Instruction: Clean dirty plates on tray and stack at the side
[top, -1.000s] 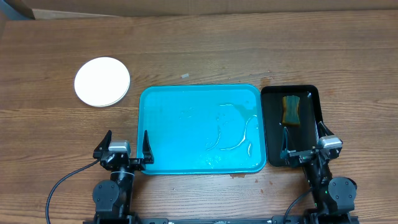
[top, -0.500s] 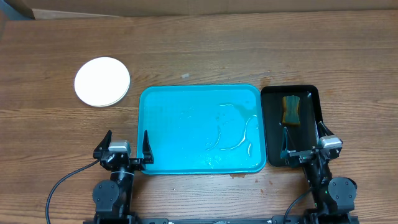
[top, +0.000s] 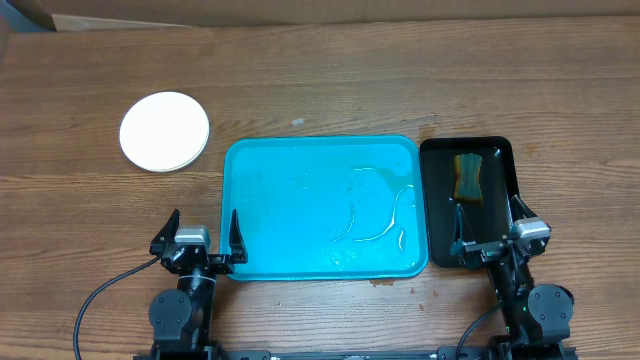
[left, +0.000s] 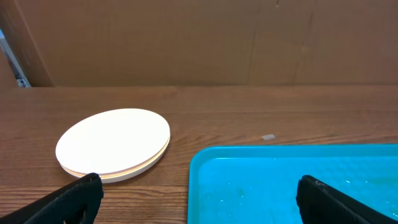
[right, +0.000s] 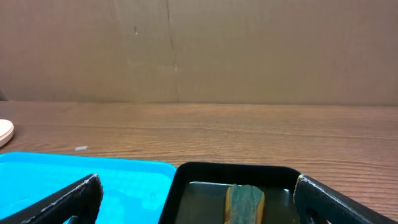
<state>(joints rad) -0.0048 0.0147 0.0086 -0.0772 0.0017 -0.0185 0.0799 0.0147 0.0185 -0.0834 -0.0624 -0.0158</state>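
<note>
I see the plates (top: 164, 131) stacked flat on the wooden table (top: 330, 80), beyond the far-left corner of the tray (top: 270, 200) and apart from it. The top plate is white with a clean face. The left wrist view shows a pale yellowish rim edge lower in the stack, and I can't count the layers. The plates are round, so there is no long axis. The turquoise tray has its long side running left-right across my view, with wet streaks (top: 375, 215) on its right half and no plates on it. The black tray (top: 503, 190) sits just beside its right edge, long side running front-back, with a sponge (top: 467, 177) at the far end. There's a small pale scrap (top: 298, 122) beyond the tray and a brown spot (top: 378, 282) at its near edge. The left gripper (top: 203, 235) has its fingers spread and empty at the tray's near-left corner. The right gripper (top: 489, 225) is spread and empty over the black tray's near end.
</note>
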